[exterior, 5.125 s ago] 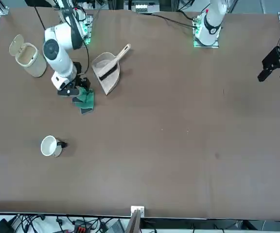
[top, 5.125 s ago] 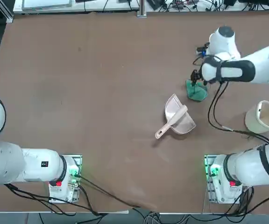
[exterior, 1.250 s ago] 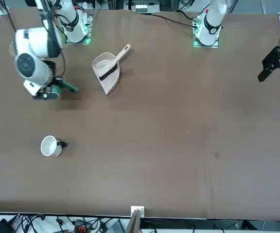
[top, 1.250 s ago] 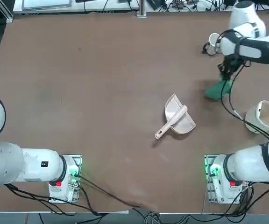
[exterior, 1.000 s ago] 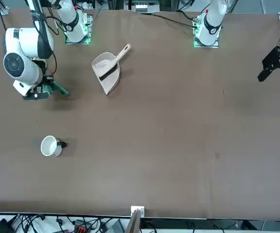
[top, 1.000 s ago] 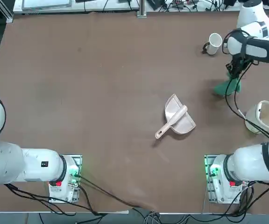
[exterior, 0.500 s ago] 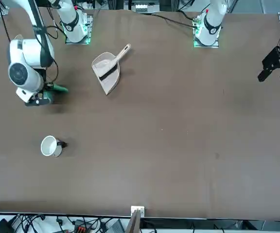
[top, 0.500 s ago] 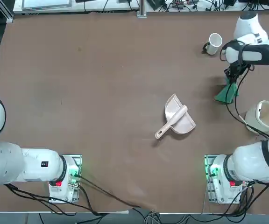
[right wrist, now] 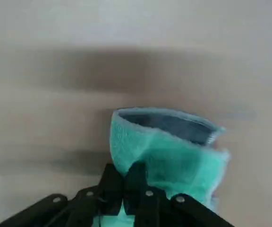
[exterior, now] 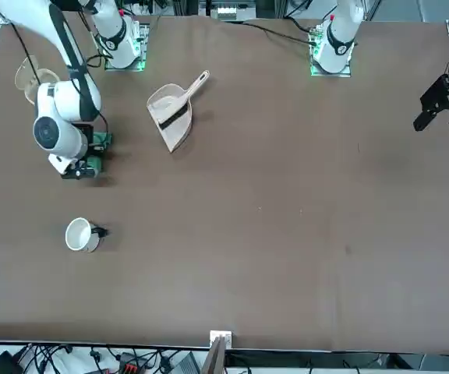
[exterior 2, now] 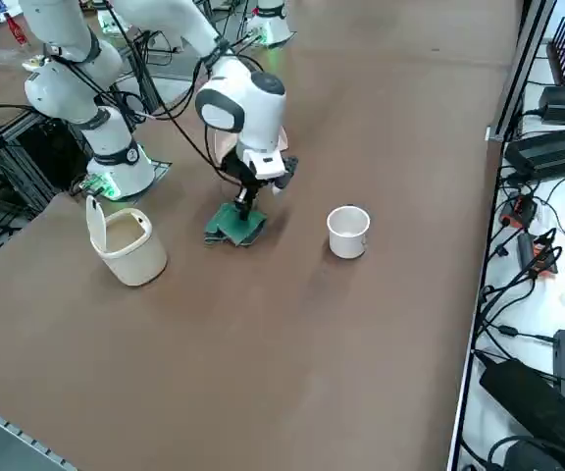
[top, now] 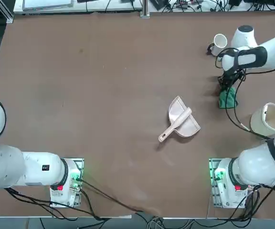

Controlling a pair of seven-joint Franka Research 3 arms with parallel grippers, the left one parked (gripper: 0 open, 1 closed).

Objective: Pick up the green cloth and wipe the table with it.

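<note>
The green cloth (top: 227,99) lies bunched on the brown table (top: 104,86) at the right side, between the white cup and the beige bin. My right gripper (top: 225,89) points down onto it, shut on a fold of the cloth. In the right side view the gripper (exterior 2: 246,203) pinches the cloth (exterior 2: 233,227), whose lower part rests on the table. The wrist view shows the two black fingers (right wrist: 111,182) pressed together on the teal fabric (right wrist: 171,146). In the front view the cloth (exterior: 101,142) peeks out beside the gripper (exterior: 81,169).
A pinkish dustpan (top: 181,119) lies mid-table, left of the cloth. A white cup (top: 219,42) stands at the far right. A beige bin (top: 269,118) with a raised lid stands near the right edge, close to the arm's cable.
My right gripper has dragged the cloth across the table, rightwards and a little towards the robot, towards the right edge. The dustpan, cup and bin have stayed put.
</note>
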